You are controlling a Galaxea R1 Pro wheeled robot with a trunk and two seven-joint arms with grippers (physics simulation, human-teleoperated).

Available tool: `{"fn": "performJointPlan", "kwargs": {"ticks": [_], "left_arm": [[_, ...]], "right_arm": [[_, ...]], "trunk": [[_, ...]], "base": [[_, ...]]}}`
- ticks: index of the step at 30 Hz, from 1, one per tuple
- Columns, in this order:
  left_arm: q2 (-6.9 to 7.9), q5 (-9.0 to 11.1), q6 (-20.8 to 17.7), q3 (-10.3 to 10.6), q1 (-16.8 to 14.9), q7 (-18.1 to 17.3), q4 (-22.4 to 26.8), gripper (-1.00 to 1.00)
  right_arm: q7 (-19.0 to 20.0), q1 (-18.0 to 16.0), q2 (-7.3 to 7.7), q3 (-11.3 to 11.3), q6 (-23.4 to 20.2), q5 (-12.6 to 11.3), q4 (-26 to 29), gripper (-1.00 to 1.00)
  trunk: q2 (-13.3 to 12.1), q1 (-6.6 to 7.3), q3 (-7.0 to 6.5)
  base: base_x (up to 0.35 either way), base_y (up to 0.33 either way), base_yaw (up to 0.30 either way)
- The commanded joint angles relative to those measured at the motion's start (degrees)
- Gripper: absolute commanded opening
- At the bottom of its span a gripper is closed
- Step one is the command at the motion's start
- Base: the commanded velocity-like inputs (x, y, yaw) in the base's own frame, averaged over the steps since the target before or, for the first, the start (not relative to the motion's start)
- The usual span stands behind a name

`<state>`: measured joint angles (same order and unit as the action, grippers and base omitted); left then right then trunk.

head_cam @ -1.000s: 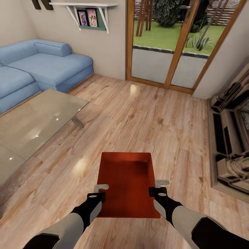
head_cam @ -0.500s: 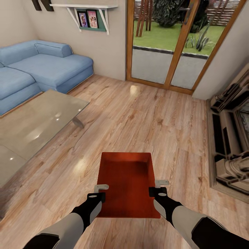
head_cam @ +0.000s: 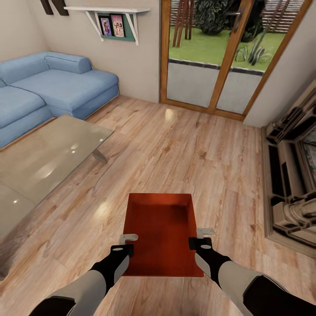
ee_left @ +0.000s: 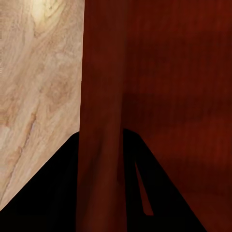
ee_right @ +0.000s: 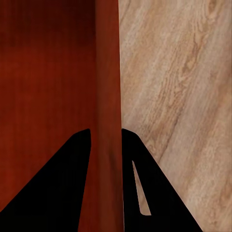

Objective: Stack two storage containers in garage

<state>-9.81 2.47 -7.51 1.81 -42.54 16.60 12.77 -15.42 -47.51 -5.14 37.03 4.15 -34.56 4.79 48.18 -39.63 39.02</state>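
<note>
Right, I have one orange-red storage container (head_cam: pixel 161 232) held off the wood-plank floor (head_cam: pixel 184 145) in front of me, the left gripper (head_cam: pixel 128 244) clamped on its left wall and the right gripper (head_cam: pixel 201 238) clamped on its right wall. Each grip takes just a thin rim, so I judge a sharp turn could twist the box loose. The glass coffee table (head_cam: pixel 48 158) on my left and the fireplace on my right could clip it in the living room.
</note>
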Motion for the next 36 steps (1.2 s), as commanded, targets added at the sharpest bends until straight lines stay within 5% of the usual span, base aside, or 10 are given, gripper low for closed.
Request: {"fn": "performJointPlan", "kwargs": {"ticks": [1,36], "left_arm": [[0.40,-0.71,-0.45,-0.06,0.00,0.71,0.15,-1.00],[0.40,-0.71,-0.40,-0.06,0.00,0.71,0.15,-1.00]], "right_arm": [[-0.31,-0.04,0.30,0.15,0.42,-0.69,-0.13,-1.00],[-0.23,-0.04,0.58,0.15,0.69,-0.69,-0.05,-1.00]], "trunk": [[-0.38,0.22,-0.15],[-14.42,7.91,-6.43]], "base": [[0.000,0.000,0.000],[0.000,0.000,0.000]]}}
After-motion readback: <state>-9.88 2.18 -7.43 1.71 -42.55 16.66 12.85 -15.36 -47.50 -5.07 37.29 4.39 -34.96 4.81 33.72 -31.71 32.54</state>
